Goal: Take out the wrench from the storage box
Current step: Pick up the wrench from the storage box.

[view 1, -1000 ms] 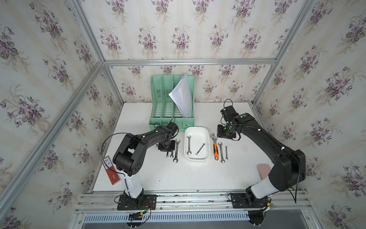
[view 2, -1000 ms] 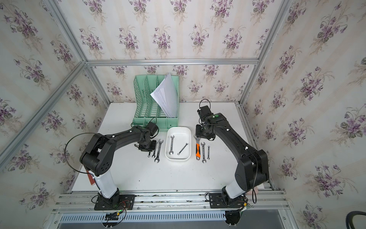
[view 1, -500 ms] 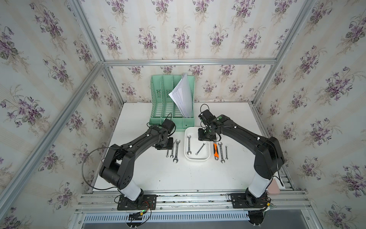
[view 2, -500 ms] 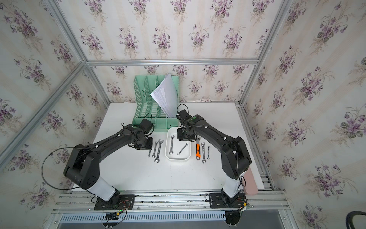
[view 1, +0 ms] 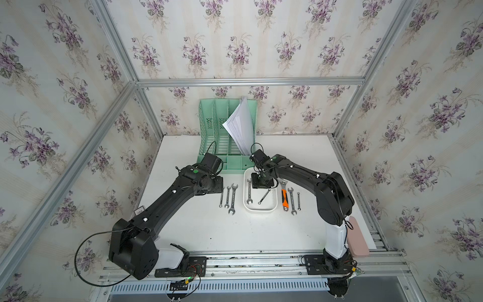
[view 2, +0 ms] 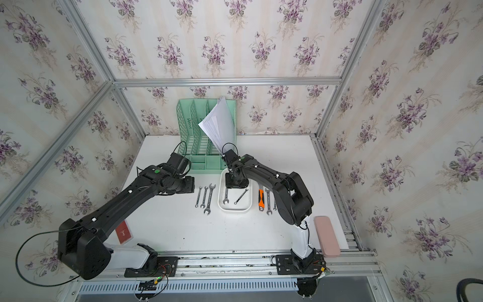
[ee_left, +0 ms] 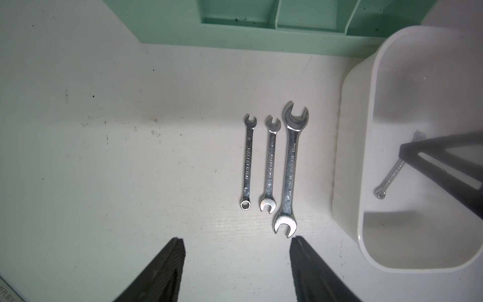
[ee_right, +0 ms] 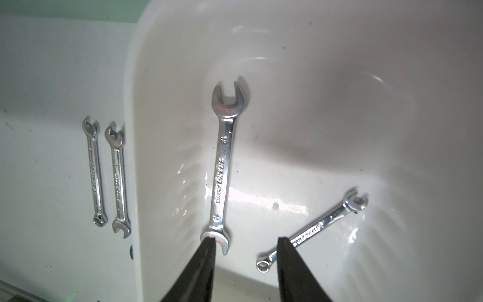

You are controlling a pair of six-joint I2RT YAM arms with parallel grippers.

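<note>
Right arm has swung across from the tools on the far side and now sits over the storage box (view 1: pixel 260 209), while the left arm has backed off the row of three wrenches (ee_left: pixel 270 164) and spread its jaws. Right gripper (ee_right: pixel 245 239) points down into the box with the jaws part-way apart and nothing between them. One fingertip (ee_right: pixel 206 251) overlaps the lower end of the big open-end wrench (ee_right: pixel 223 170); can't tell if it touches. That wrench lies flat on the box floor, lengthwise. A small combination wrench (ee_right: pixel 311 230) lies diagonal beside it, apart, partly behind the other finger. Left gripper (ee_left: pixel 236 240) hovers over bare table (view 1: pixel 235 235) just short of the three wrenches, jaws wide, holding nothing. Those three lie parallel just beside the box's left wall. On the box's other side lie an orange-handled adjustable wrench (view 1: pixel 284 194) and two small wrenches (view 1: pixel 292 200). A mint-green file organizer (view 1: pixel 217 136) holding papers (view 1: pixel 241 125) stands behind the box.
</note>
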